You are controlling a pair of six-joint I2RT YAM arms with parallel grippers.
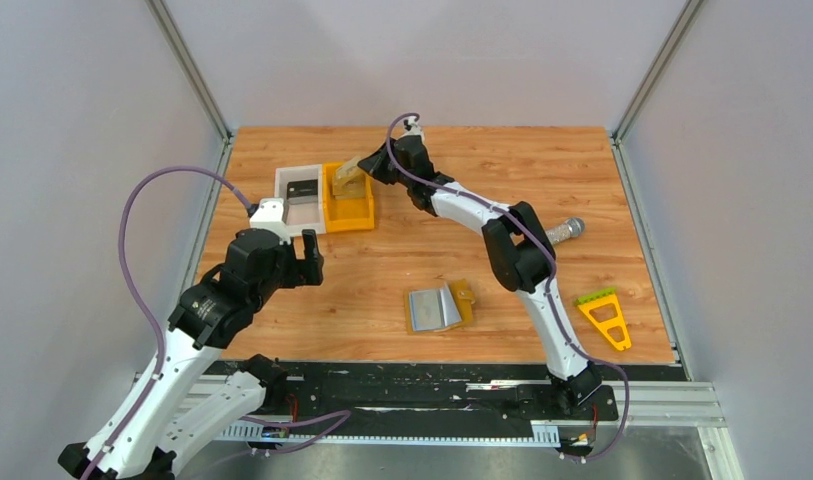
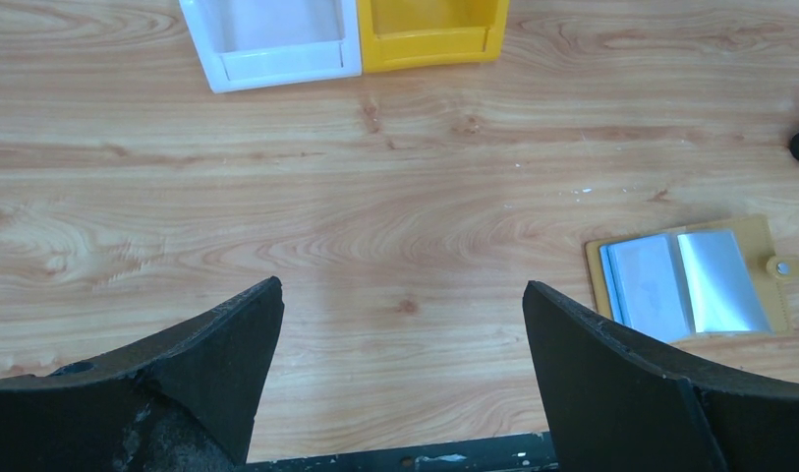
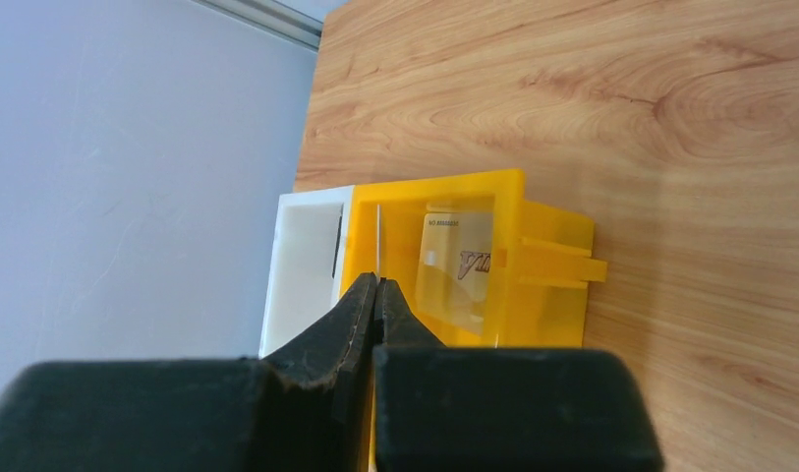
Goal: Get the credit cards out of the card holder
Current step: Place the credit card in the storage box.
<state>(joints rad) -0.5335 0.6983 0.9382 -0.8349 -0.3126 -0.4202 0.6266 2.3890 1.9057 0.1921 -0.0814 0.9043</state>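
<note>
Right end effector (image 3: 377, 282) is pinching shut on a card (image 1: 350, 166), apparently hanging it edge-on over the yellow bin (image 1: 354, 213) for a drop; a second card (image 3: 459, 265) is lying inside. Card holder (image 1: 440, 307) is lying open by the surface's (image 1: 432, 200) near edge. Left end effector (image 2: 400, 295) is hovering wide, empty.

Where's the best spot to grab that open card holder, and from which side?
Probably the tan snap tab on its right edge, from above: the card holder lies open, nearly flat, and only that tab juts past the panels.
</note>
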